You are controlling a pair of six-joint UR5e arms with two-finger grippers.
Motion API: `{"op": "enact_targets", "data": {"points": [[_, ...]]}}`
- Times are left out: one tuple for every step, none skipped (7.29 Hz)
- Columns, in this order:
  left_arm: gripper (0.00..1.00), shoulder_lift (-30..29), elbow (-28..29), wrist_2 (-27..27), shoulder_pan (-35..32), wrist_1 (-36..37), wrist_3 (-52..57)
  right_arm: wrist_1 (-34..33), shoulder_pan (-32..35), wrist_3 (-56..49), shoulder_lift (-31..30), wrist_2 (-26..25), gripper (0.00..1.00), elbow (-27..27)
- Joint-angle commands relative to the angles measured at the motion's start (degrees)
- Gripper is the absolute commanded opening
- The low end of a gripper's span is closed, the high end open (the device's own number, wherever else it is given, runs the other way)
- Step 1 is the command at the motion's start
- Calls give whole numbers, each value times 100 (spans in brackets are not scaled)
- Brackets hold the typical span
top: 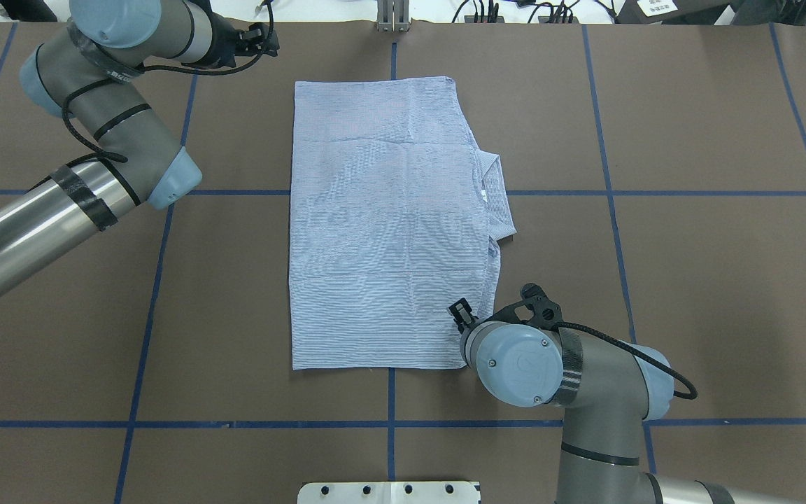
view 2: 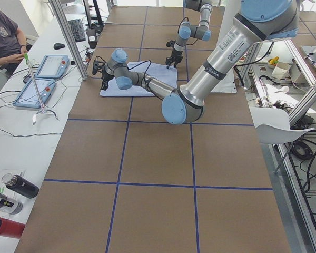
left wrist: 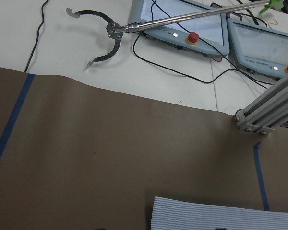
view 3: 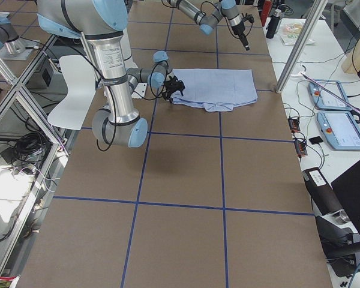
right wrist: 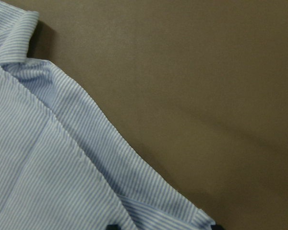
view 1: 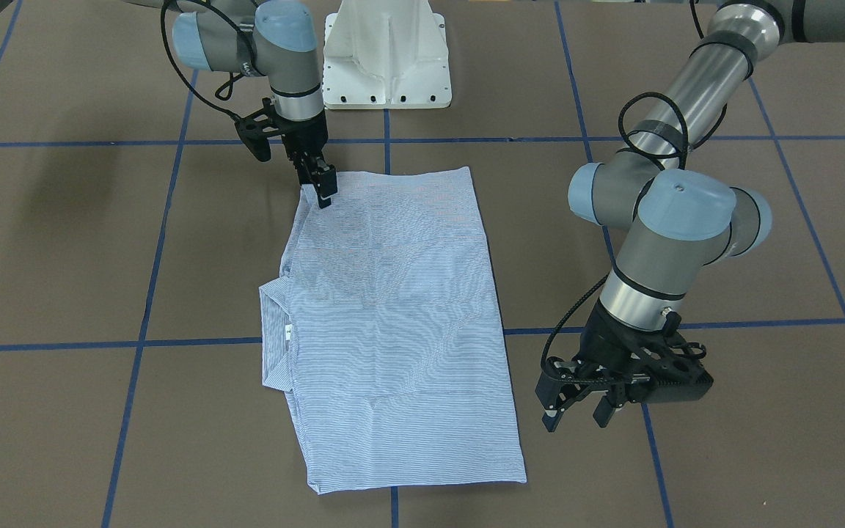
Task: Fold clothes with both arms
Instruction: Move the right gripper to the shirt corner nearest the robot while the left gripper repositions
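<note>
Item: one light blue-and-white finely striped shirt (view 1: 393, 315), folded into a tall rectangle. It lies flat on the brown paper-covered table (view 1: 63, 257), at frame centre in the front-facing view. The collar (view 1: 270, 334) juts from its left edge and shows a small white neck label (view 1: 287, 331).

Right black two-finger gripper (view 1: 326, 194), upper left of centre: tips down at the shirt's top left corner. In its wrist view the fingers stand apart with the hem corner between them.

Left black two-finger gripper (view 1: 576, 416), lower right: fingers spread, empty, near the shirt's right edge, clear of the cloth.

Blue tape lines (view 1: 136, 345) grid the table.
</note>
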Motion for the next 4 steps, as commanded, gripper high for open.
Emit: {"op": "enact_targets", "data": {"points": [[81,4,-70,7,9,0,-42,-154,0,1,5,-8,0,124],[81,4,-70,7,9,0,-42,-155,0,1,14,-8,0,124],[81,4,-70,-2,27,0,-51,-163,0,1,5,-8,0,124],[81,4,-114,-11,88,-8,-260,-163,0,10,23,-8,0,133]]}}
